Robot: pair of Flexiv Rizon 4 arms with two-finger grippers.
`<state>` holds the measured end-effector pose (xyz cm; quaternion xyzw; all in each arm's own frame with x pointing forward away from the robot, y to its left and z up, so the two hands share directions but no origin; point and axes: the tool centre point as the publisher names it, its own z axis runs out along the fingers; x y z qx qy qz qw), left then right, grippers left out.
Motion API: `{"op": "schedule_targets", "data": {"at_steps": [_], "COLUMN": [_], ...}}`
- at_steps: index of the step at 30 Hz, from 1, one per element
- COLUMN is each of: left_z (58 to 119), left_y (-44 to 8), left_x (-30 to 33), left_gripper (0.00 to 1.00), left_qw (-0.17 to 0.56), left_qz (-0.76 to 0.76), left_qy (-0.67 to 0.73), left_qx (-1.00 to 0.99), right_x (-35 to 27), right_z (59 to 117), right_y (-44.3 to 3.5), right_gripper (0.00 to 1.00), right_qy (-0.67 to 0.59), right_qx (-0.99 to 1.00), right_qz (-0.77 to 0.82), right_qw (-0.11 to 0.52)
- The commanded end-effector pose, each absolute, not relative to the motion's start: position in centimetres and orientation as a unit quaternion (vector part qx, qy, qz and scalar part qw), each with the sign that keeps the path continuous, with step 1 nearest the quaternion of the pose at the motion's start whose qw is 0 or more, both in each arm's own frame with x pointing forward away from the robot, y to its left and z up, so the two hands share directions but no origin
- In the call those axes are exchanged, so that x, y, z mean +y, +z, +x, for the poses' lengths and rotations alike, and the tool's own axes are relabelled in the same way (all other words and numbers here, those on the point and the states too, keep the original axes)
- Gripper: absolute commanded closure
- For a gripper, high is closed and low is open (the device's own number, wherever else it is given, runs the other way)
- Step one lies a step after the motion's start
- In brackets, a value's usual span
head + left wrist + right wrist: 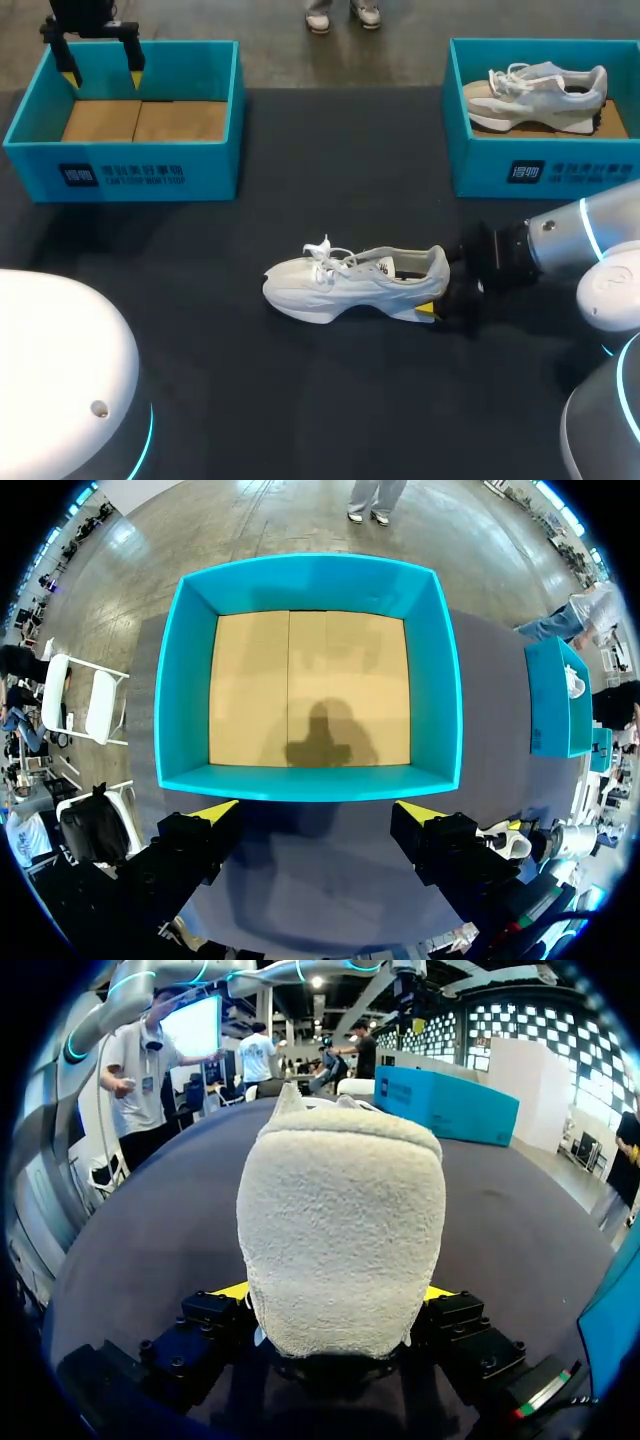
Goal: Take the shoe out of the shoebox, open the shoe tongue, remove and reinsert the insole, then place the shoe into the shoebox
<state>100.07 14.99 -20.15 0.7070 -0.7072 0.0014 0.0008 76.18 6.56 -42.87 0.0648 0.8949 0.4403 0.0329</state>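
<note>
Right fingers [228,1290] pinch the shoe heel [340,1230]

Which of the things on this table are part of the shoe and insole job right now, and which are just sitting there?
Part of the job: white shoe lying on the table; right gripper, closed on its heel; empty shoebox; left gripper, open above that box.

Just lying about: second shoebox; pale shoe inside it.

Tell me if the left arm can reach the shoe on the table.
Probably yes: the left gripper hangs open above the box, the shoe lies on open table, and the right gripper holds only its heel.
</note>
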Motion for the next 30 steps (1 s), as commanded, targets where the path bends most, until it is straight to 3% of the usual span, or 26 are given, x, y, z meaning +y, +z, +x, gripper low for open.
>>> {"op": "schedule_targets", "data": {"at_steps": [1, 11, 30], "left_z": [100.0, 100.0, 94.1], "left_y": [-20.1, -20.1, -17.7], "left_x": [15.0, 15.0, 9.7], "left_gripper": [0.0, 0.0, 0.0], "left_qw": [0.001, 0.001, -0.038], "left_qz": [0.707, 0.707, 0.743], "left_qy": [0.001, 0.001, 0.013], "left_qx": [-0.707, -0.707, -0.668], "right_x": [6.9, 6.9, 6.9], "right_z": [76.2, 76.2, 76.2], "right_y": [-43.5, -43.5, -43.5], "right_gripper": [1.0, 1.0, 1.0], "right_qy": [0.437, 0.437, 0.437], "right_qx": [0.896, 0.896, 0.896], "right_qz": [0.066, 0.066, 0.066], "right_qw": [0.034, 0.034, 0.034]}}
